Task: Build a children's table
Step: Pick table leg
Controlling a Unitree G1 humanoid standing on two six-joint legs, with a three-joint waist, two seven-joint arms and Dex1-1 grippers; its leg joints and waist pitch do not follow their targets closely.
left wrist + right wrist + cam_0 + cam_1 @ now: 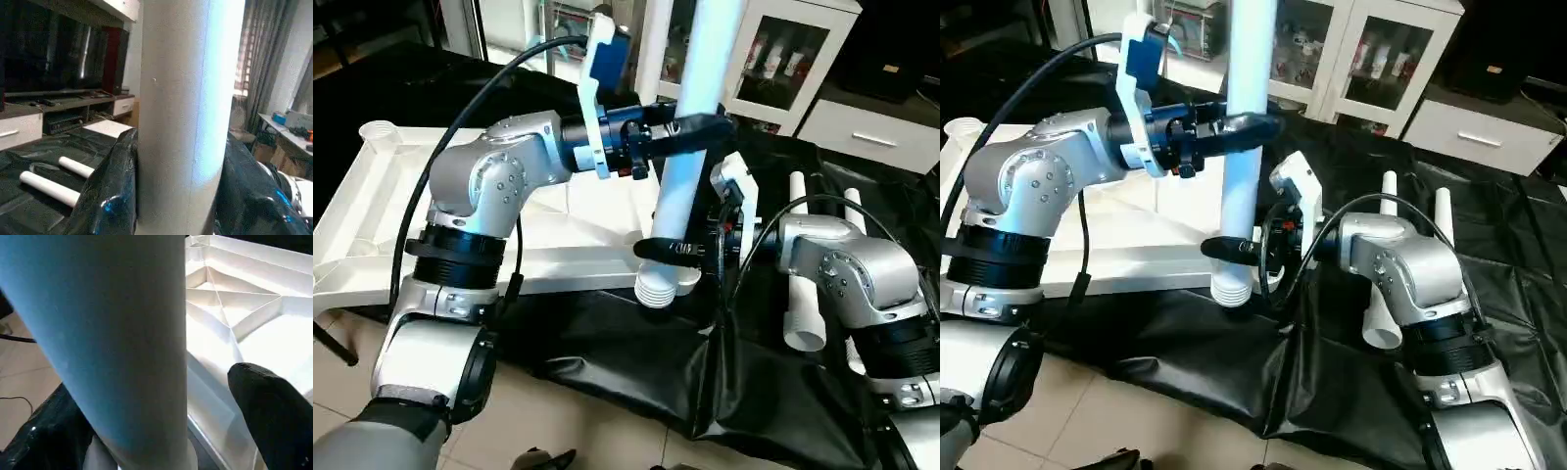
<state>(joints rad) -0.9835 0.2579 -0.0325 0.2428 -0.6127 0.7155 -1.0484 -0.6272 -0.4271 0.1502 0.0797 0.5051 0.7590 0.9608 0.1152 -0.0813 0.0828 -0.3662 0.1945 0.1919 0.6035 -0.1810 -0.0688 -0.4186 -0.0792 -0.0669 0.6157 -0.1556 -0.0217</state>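
Note:
A long white table leg (677,196) stands nearly upright over the front edge of the white tabletop (372,215), its ribbed end (656,291) pointing down. My left gripper (705,127) is shut on the leg's upper part, and its black fingers (112,196) press both sides of the leg (186,122). My right gripper (671,257) is open around the leg's lower part. One of its fingers (274,411) stands clear of the leg (122,342). The tabletop lies underside up, ribs (234,308) showing, with a round corner socket (380,130) at the far left.
Two more white legs (800,294) (854,211) lie on the black-draped work table (636,362) behind my right forearm. White cabinets (783,59) stand beyond the table. Tiled floor (558,411) lies below the table's front edge.

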